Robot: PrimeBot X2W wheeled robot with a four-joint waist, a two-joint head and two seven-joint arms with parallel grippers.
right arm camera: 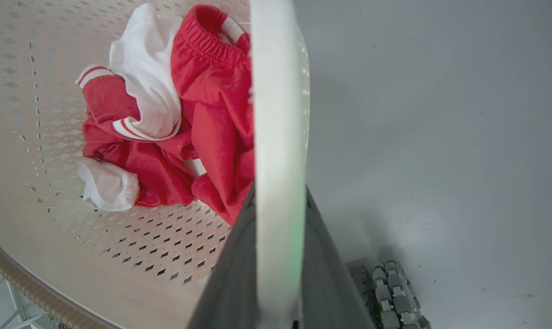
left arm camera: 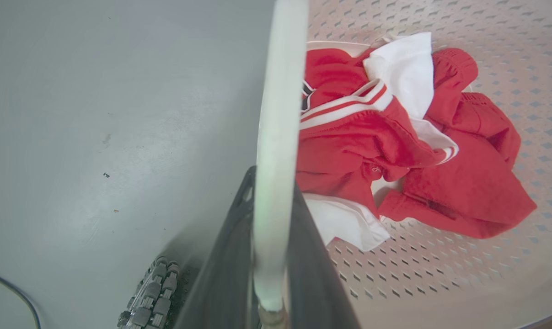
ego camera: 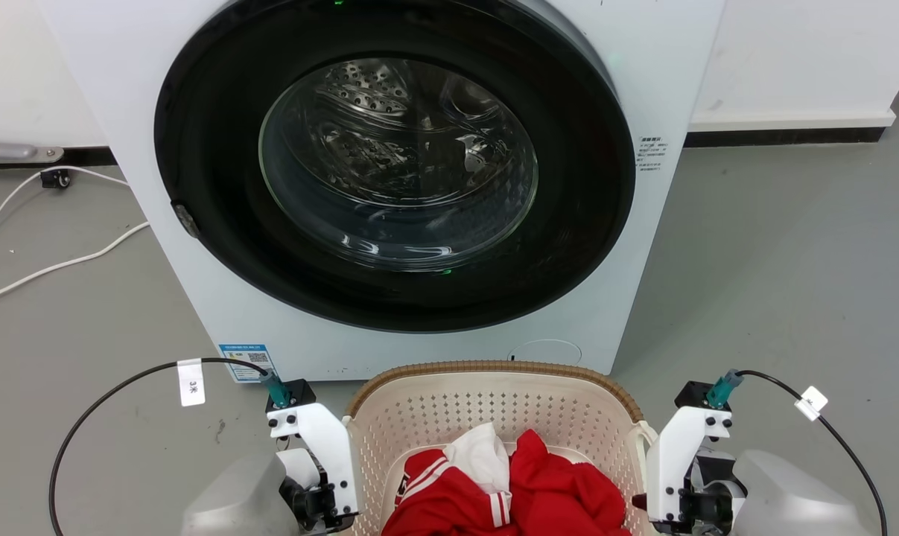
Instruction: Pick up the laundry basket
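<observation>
The laundry basket (ego camera: 494, 406) is cream-white and perforated with a brown woven rim, at the bottom centre of the head view, just in front of the washing machine. Red and white clothes (ego camera: 509, 487) lie in it. My left gripper (ego camera: 321, 508) is at its left side and my right gripper (ego camera: 669, 512) at its right side. In the left wrist view the white side handle (left arm camera: 276, 137) runs between the two dark fingers (left arm camera: 225, 274) of my left gripper (left arm camera: 272, 180), which is shut on it. The right gripper (right arm camera: 280, 194) is likewise shut on the other handle (right arm camera: 278, 114).
A white front-loading washing machine (ego camera: 389, 186) with its round glass door shut stands right behind the basket. White cables (ego camera: 54, 264) lie on the grey floor at the left. Bare floor (ego camera: 777, 283) opens to the right, with a white wall behind.
</observation>
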